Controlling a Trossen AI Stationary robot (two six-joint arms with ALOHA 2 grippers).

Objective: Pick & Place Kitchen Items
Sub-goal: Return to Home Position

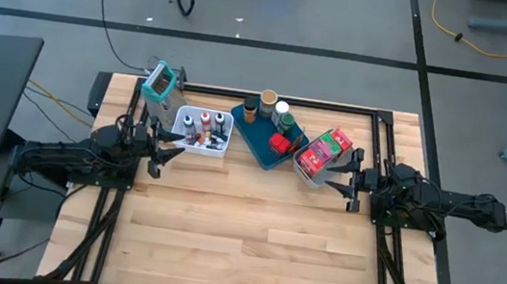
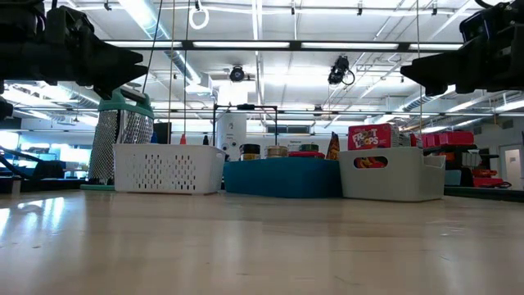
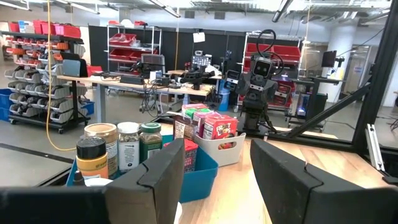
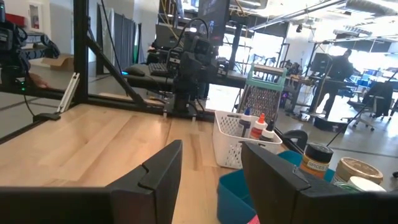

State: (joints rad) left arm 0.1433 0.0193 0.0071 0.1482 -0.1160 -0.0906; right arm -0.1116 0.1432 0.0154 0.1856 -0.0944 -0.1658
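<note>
The kitchen items stand in three containers along the table's far side. Small capped bottles (image 1: 205, 128) fill the white mesh basket (image 1: 217, 147). Jars (image 1: 268, 105) and a red tin (image 1: 279, 145) stand in the blue tray (image 1: 252, 140). Red, pink and green packets (image 1: 325, 149) stand upright in the grey bin (image 1: 306, 173). My left gripper (image 1: 167, 151) hovers open just left of the basket, its fingers (image 3: 165, 174) pointing level toward the table's right. My right gripper (image 1: 334, 178) hovers open beside the bin, its fingers (image 4: 158, 177) pointing toward the table's left. Neither holds anything.
A metal grater with a teal top (image 1: 159, 82) stands at the far left corner behind the basket. A black frame (image 1: 391, 130) runs along the table's far and side edges. Bare wood (image 1: 242, 238) spreads over the table's near half. A person (image 4: 329, 84) stands in the room beyond.
</note>
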